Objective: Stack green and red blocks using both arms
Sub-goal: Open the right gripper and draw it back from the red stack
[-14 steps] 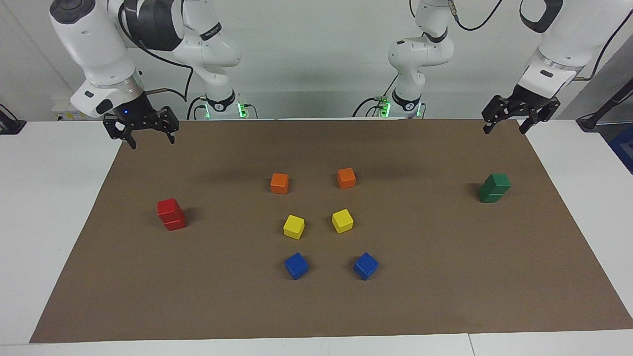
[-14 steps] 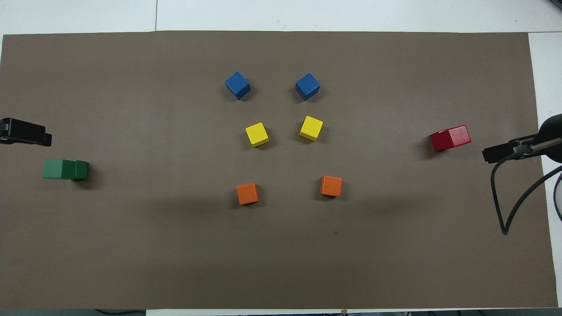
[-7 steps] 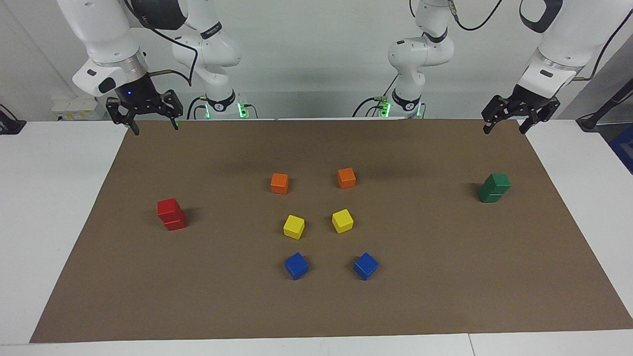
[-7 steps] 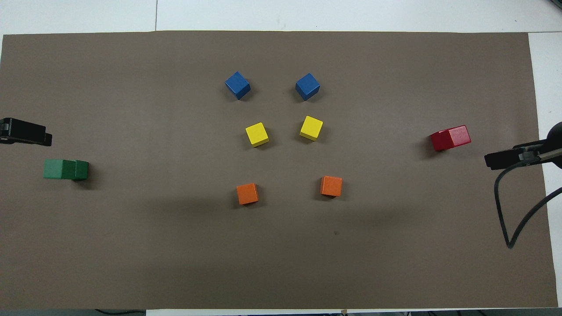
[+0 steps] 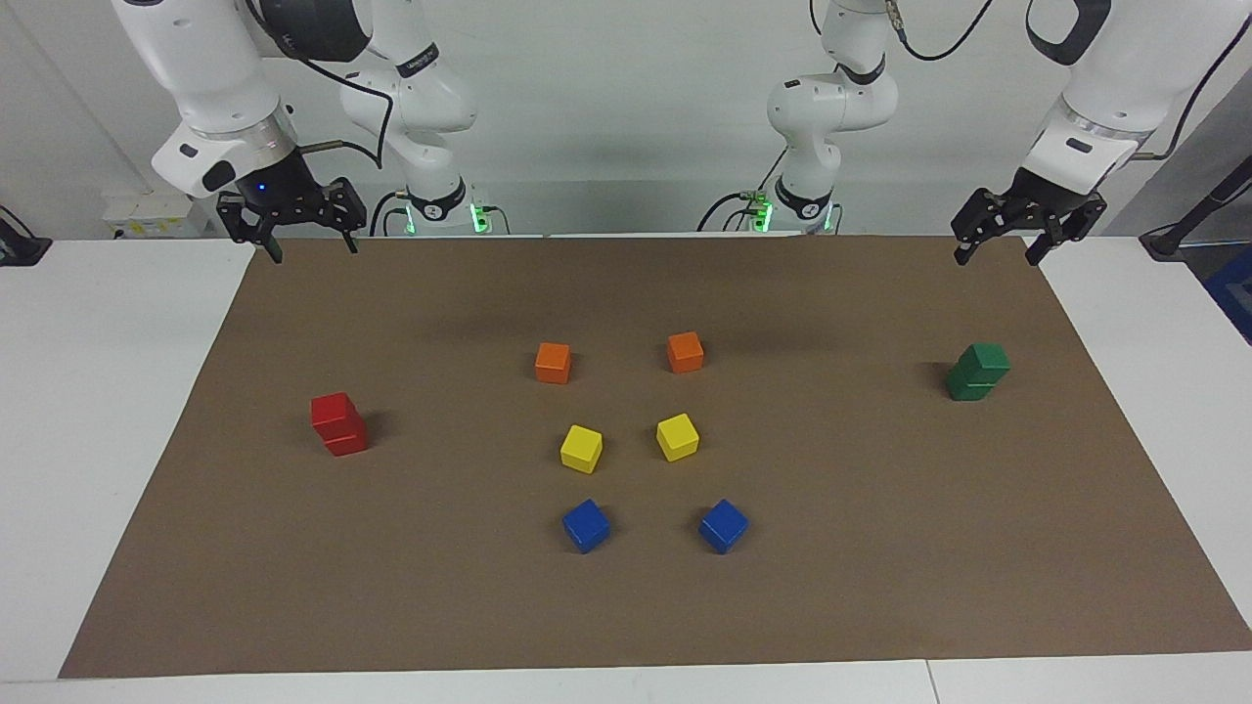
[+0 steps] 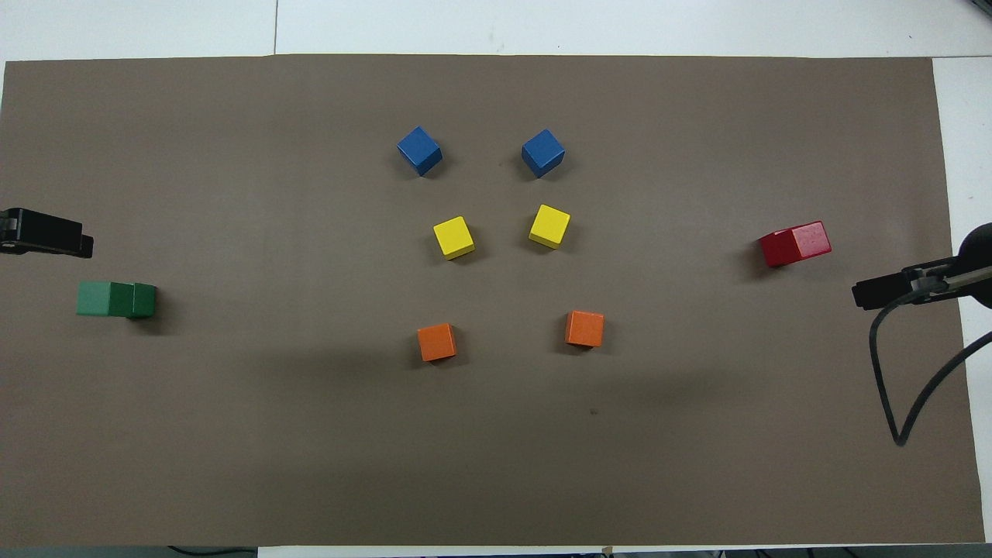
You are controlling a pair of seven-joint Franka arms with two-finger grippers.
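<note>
Two red blocks (image 5: 338, 423) stand stacked, slightly twisted, toward the right arm's end of the brown mat; they also show in the overhead view (image 6: 794, 244). Two green blocks (image 5: 978, 372) stand stacked toward the left arm's end, also in the overhead view (image 6: 116, 299). My right gripper (image 5: 313, 250) is open and empty, raised over the mat's right edge, near its middle, apart from the red stack. My left gripper (image 5: 996, 256) is open and empty, raised over the mat's left edge, near its middle, apart from the green stack.
In the middle of the mat (image 5: 880, 548) lie two orange cubes (image 5: 553, 362) (image 5: 685, 352), two yellow cubes (image 5: 581, 449) (image 5: 677, 436) and two blue cubes (image 5: 586, 525) (image 5: 723, 525), each single and apart. White table borders the mat.
My right gripper has risen and drawn back toward its base, away from the red stack. The left gripper and all the blocks have stayed still.
</note>
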